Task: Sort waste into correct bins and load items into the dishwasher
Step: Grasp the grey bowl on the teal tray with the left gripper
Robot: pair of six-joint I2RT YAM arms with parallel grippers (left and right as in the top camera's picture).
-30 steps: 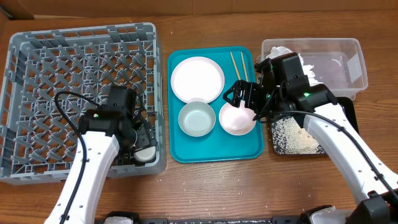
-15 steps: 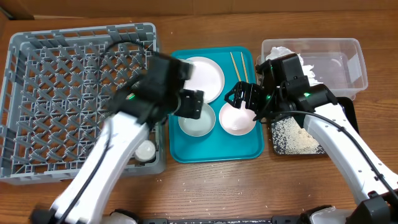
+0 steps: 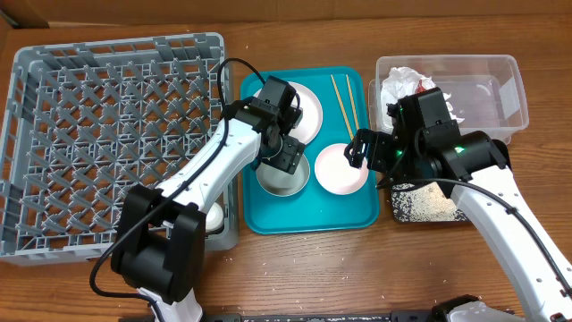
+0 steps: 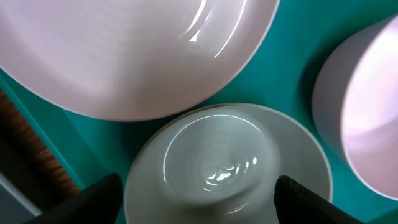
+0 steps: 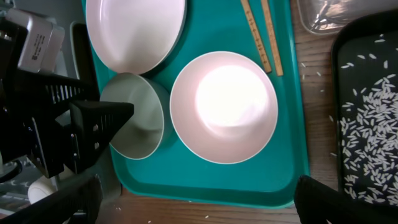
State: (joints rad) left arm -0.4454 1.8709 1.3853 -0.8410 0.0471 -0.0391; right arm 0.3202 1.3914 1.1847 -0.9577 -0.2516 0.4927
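My left gripper (image 3: 284, 154) is open over the pale greenish bowl (image 3: 284, 179) on the teal tray; in the left wrist view its fingers (image 4: 199, 202) straddle that bowl (image 4: 230, 168). My right gripper (image 3: 362, 148) is open and empty above the pinkish-white bowl (image 3: 338, 170), also seen in the right wrist view (image 5: 224, 106). The plate (image 3: 308, 112) and the chopsticks (image 3: 342, 98) lie at the tray's back. The white cup (image 3: 211, 215) sits in the grey dish rack (image 3: 89, 107). The napkin (image 3: 402, 82) lies in the clear tub (image 3: 487, 103). Rice grains (image 3: 420, 201) lie in the black tray.
The teal tray (image 3: 308, 219) stands between the rack and the bins. The left arm crosses from the rack's front right corner over the tray. Stray grains dot the wooden table in front of the tray.
My left arm has left the cup in the rack and swung right to the teal tray, now over the greenish bowl. My right gripper has drawn back slightly to the right from the pinkish bowl.
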